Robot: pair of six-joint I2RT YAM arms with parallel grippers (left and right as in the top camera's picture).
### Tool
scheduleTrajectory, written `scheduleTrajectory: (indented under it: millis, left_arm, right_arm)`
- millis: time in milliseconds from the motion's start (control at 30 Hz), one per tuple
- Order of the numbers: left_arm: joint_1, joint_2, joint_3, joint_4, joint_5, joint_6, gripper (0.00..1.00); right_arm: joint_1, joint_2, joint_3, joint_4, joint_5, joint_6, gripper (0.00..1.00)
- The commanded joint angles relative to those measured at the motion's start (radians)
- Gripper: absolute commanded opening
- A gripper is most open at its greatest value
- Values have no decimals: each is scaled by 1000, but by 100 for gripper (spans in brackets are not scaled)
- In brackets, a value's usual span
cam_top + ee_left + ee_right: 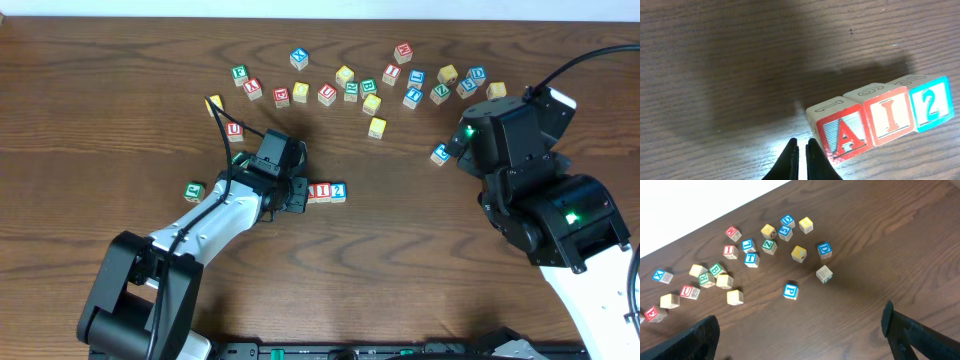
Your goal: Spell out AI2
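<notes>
Three wooden blocks stand in a row on the table: a red A block [842, 136], a red I block [890, 120] and a blue 2 block [931, 105]. In the overhead view the red blocks [319, 192] and the blue 2 [339, 191] sit just right of my left gripper [296, 194]. My left gripper [802, 150] is shut and empty, its tips on the table just left of the A block. My right gripper [800, 330] is open wide and empty, held above bare table at the right.
Many loose letter blocks lie scattered along the far side of the table [370, 85]. A green block [194, 190] and a red U block [234, 129] lie left of my left arm. A blue block [440, 153] lies by my right arm.
</notes>
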Motion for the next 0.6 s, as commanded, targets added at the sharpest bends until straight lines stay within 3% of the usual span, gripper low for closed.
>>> scheduleTrajectory:
  millis: [0, 133, 467, 500, 567]
  left_arm:
    - [1, 11, -8, -19, -90, 16, 7]
    - [23, -3, -5, -50, -165, 16, 7]
    - [134, -86, 42, -140, -170, 12, 7]
    - [141, -98, 45, -147, -170, 12, 8]
    - [155, -130, 50, -169, -170, 4, 8]
  right_arm:
    - [-6, -14, -2, -5, 12, -45, 99]
    - [-10, -14, -2, -11, 63, -53, 99]
    - [-132, 28, -3, 24, 67, -123, 99]
    - [-148, 43, -3, 32, 50, -149, 97]
    - [-175, 76, -3, 51, 6, -198, 74]
